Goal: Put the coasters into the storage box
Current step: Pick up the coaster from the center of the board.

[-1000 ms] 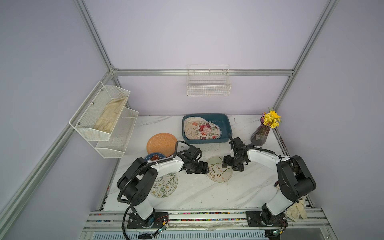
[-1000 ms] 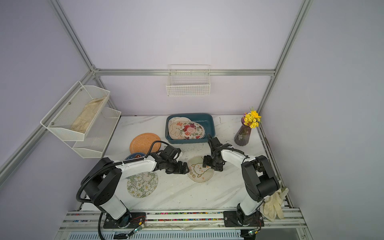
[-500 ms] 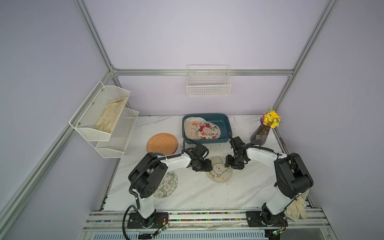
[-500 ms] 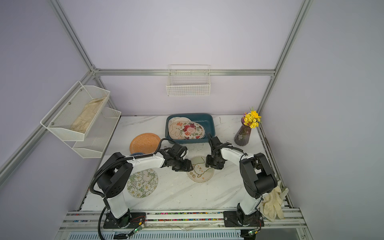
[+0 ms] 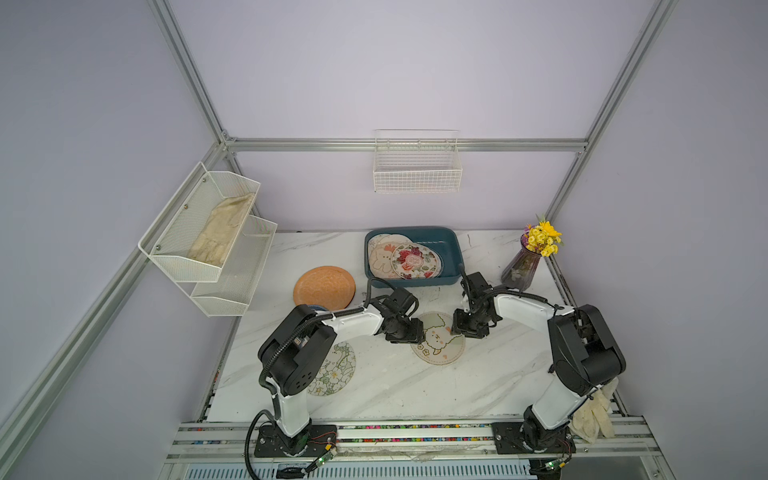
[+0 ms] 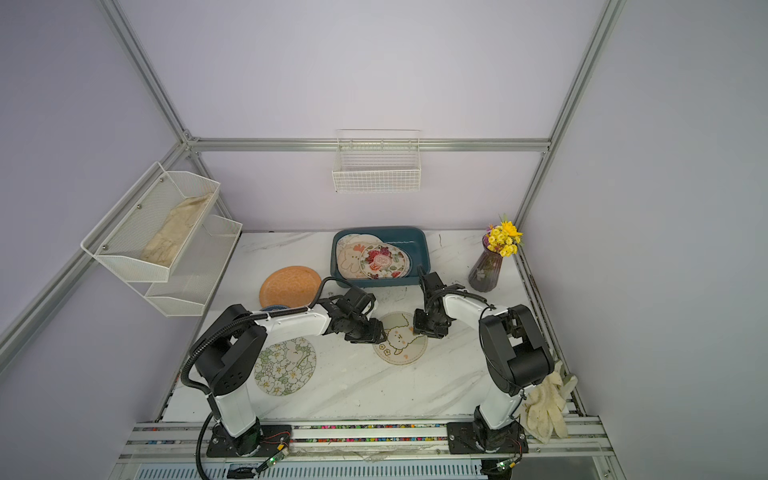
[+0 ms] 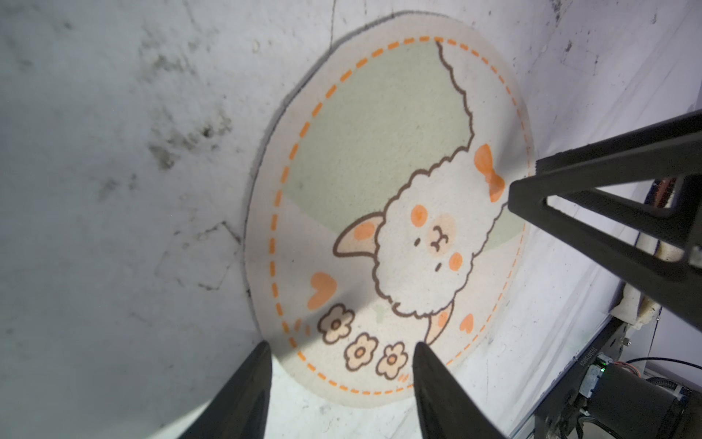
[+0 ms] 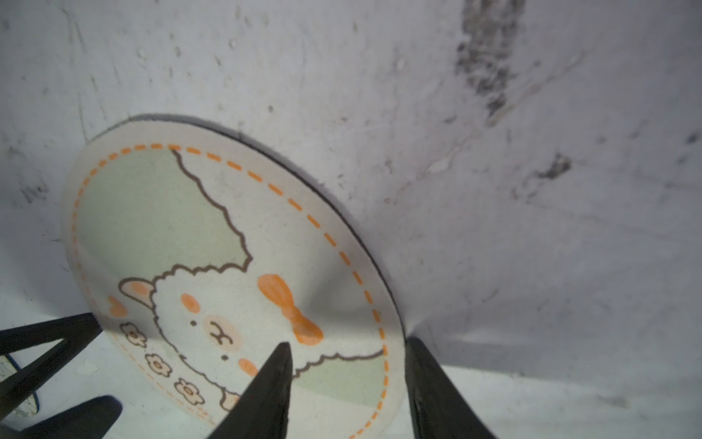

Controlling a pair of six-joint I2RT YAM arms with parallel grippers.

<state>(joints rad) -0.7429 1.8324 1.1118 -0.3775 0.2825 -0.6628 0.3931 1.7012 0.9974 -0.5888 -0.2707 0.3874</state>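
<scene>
Top views both place the green flower-print coaster [image 6: 284, 365] farthest out from the storage box [image 5: 415, 282], toward the robot's bases and partly under the left arm. Closer to the box, straight out from its long front side, lies the sheep coaster [image 5: 436, 340], and this is where things have changed. The left arm has swung in from the side, so the left gripper [image 7: 340, 344] now sits at the rim opposite the right gripper [image 8: 347, 342]. Both have narrowed their jaws.

In the left wrist view the left jaws stand part open, one tip over the print and one over bare marble, holding nothing. In the right wrist view the right jaws also stand apart, straddling the rim, and the mat lies flat between them. I judge the pinch begun but not yet secure.

Nearer still to the box, off its left front corner, rests the orange coaster [image 5: 324, 287], untouched. Inside the box at least two printed coasters [image 5: 415, 261] overlap, which leaves at least three still to go in.
</scene>
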